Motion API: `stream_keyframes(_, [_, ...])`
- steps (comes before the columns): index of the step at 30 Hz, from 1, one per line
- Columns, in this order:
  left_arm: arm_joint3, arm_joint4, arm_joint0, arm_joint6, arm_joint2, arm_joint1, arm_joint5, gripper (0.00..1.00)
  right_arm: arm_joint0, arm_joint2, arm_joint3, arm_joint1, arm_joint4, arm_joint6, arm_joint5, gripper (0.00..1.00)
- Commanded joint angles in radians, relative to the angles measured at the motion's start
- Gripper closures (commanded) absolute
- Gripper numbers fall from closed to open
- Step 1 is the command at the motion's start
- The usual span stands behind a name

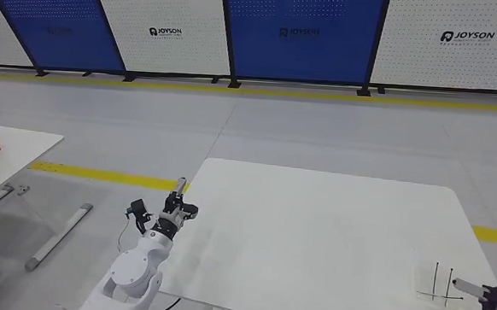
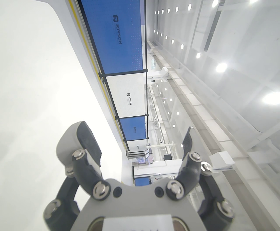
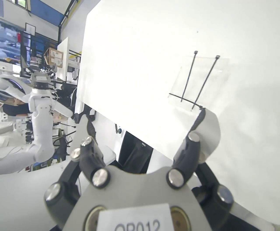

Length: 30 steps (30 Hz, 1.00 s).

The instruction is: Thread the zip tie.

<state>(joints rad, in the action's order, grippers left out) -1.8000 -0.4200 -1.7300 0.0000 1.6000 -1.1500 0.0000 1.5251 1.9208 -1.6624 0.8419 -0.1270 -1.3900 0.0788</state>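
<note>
Three black zip ties lie on a clear sheet (image 1: 425, 273) near the white table's (image 1: 312, 236) right front corner. Two zip ties (image 3: 189, 76) (image 3: 205, 82) are parallel; a third zip tie (image 3: 183, 98) lies across their tails, also visible from above (image 1: 441, 296). My right gripper (image 3: 146, 126) is open at the table's front right edge, with one fingertip (image 3: 204, 119) right at the end of the crosswise tie and nothing held. My left gripper (image 2: 140, 140) is open and empty, at the table's left edge (image 1: 177, 204), pointing away from the ties.
A second white table (image 1: 9, 153) stands off to the left, with a grey bar (image 1: 60, 233) on the floor between. Blue and white partition panels (image 1: 299, 30) close the back. The left arm (image 3: 41, 98) appears far off in the right wrist view.
</note>
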Motion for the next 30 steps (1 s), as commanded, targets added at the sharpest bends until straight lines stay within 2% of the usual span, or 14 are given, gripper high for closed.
stream_keyframes(1, [0.0,0.0,0.0,0.0,0.0,0.0,0.0,0.0,-0.02,-0.014,0.04,-0.016,0.023,0.0,-0.026,0.0])
stream_keyframes(4, [0.0,0.0,0.0,0.0,0.0,0.0,0.0,0.0,-0.066,-0.098,0.106,-0.058,0.029,0.0,0.015,0.0])
stream_keyframes(5, [0.0,0.0,0.0,0.0,0.0,0.0,0.0,0.0,-0.091,-0.131,0.121,-0.076,0.03,0.0,0.048,0.0])
stream_keyframes(6, [0.0,0.0,0.0,0.0,0.0,0.0,0.0,0.0,-0.111,-0.138,0.153,-0.087,0.06,0.0,0.066,0.0])
stream_keyframes(21, [0.0,0.0,0.0,0.0,0.0,0.0,0.0,0.0,-0.11,-0.152,0.146,-0.087,0.061,0.0,0.067,0.0])
stream_keyframes(25, [0.0,0.0,0.0,0.0,0.0,0.0,0.0,0.0,-0.166,-0.288,0.125,-0.126,0.004,0.0,0.014,0.0])
stream_keyframes(26, [0.0,0.0,0.0,0.0,0.0,0.0,0.0,0.0,-0.182,-0.344,0.118,-0.144,-0.016,0.0,0.009,0.0])
stream_keyframes(30, [0.0,0.0,0.0,0.0,0.0,0.0,0.0,0.0,-0.273,-0.472,0.166,-0.192,0.031,0.0,-0.032,0.0])
